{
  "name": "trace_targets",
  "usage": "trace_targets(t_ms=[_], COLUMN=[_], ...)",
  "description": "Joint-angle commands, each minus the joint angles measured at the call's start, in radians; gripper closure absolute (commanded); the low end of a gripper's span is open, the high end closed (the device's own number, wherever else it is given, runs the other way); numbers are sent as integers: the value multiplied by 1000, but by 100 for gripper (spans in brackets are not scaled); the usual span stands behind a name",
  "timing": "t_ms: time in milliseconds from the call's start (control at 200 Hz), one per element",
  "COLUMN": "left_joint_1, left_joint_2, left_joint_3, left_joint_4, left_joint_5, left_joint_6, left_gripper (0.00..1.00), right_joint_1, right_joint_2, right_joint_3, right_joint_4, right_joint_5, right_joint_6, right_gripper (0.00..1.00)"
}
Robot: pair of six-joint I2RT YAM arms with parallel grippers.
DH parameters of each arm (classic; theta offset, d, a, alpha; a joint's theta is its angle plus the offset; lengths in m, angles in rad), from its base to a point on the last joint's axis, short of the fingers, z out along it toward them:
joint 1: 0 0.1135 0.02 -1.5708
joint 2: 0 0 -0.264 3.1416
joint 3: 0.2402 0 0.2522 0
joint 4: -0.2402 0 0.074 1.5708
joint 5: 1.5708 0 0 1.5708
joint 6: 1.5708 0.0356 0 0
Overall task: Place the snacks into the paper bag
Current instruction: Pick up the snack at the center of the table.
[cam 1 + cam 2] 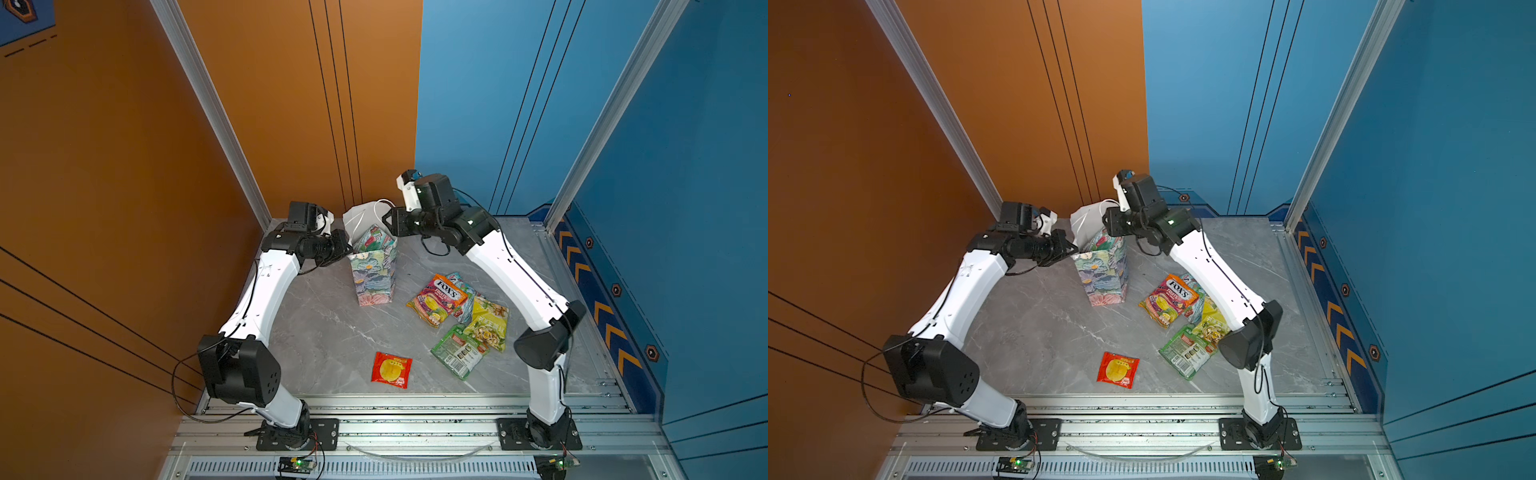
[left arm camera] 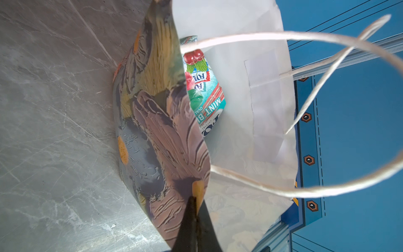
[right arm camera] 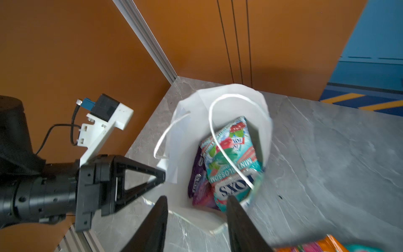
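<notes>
Your paper bag (image 1: 374, 276) stands upright near the far edge of the grey, marble-veined table (image 1: 328, 336). Its outside is a painterly floral print, its inside plain white, and its thin twisted white cord handles (image 2: 283, 36) loop over the open mouth. Your left gripper (image 2: 194, 205) is clenched on the bag's wall at the rim: in the left wrist view the two black fingers meet with the thin paper pinched between them. Your right gripper (image 3: 196, 198) hangs above the mouth with its black wedge-shaped fingers spread apart and nothing between them. Inside the bag a glossy, crinkled teal FOX'S packet (image 3: 231, 161) leans tilted against the white wall, lying over a purple packet (image 3: 197, 181). The rest of your snacks lie flat on the table to the right of the bag. An orange FOX'S packet (image 1: 436, 297) overlaps a second teal packet (image 1: 465, 293). A yellow pouch (image 1: 490, 324) sits just beside them, and a green pouch (image 1: 457, 353) touches the yellow one. A small square red-yellow sachet (image 1: 391, 369) lies alone, apart from the others and nearer the arm bases.
</notes>
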Motion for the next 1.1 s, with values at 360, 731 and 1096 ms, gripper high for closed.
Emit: trace_targets(t_ms=[360, 731, 1096], left_joint_1=[20, 20, 17], left_joint_2=[-28, -24, -14], left_joint_3=[-31, -33, -25], left_joint_4=[18, 23, 22], left_joint_5=[40, 38, 38], left_joint_6=[-9, -12, -20], left_gripper=[100, 100, 100], right_joint_1=[-215, -234, -249], right_joint_2=[-533, -581, -531], right_joint_3=[-925, -1270, -1400], right_joint_4=[170, 351, 494], right_joint_5=[3, -112, -137], right_joint_6=[207, 410, 511], right_gripper=[53, 54, 54])
